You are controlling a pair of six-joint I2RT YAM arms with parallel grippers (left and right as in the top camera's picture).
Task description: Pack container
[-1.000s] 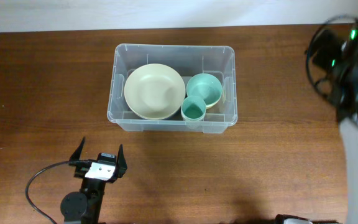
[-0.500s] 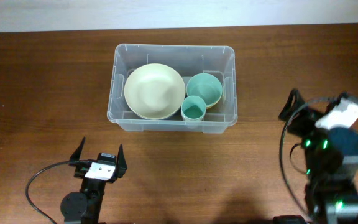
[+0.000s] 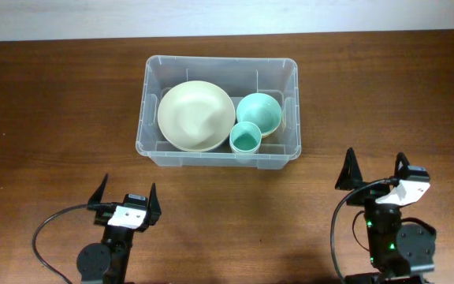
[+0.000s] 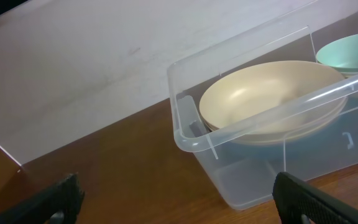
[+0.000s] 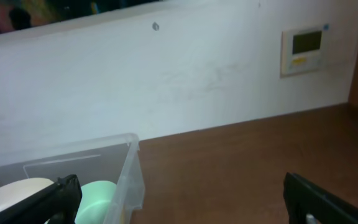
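**Near the front edge, staying wide open; farther back, sitting packed**

Toward the far side of the dark wooden table (image 3: 53,118), finding the large clear rectangular plastic container (image 3: 211,158) resting upright, well apart from both arms. Holding, inside it, a wide cream round bowl (image 3: 195,116) at left, a teal round bowl (image 3: 258,113) at right, and a small teal cup (image 3: 245,139) just beside both, against the near wall. Spotting no loose item outside it from overhead, so judging the packing as finished or nearly so.

Finding the left gripper (image 3: 128,189) low at the near left, fingers spread wide, gripping nothing. Finding the right gripper (image 3: 374,167) raised at the near right, likewise splayed and empty.

Risking, from here:
- Catching the thin rounded rim with a spread finger while reaching in, and so dragging or tipping a container that is probably light.
- Misjudging the transparent walls, which are showing only faintly in both wrist views.
- Knocking over the teal cup, sitting tight between the bowls and the wall.
- Pinching the shallow edge of the cream round bowl and losing it on smooth plastic.
- Crowding both arms over one narrow opening and clashing there.
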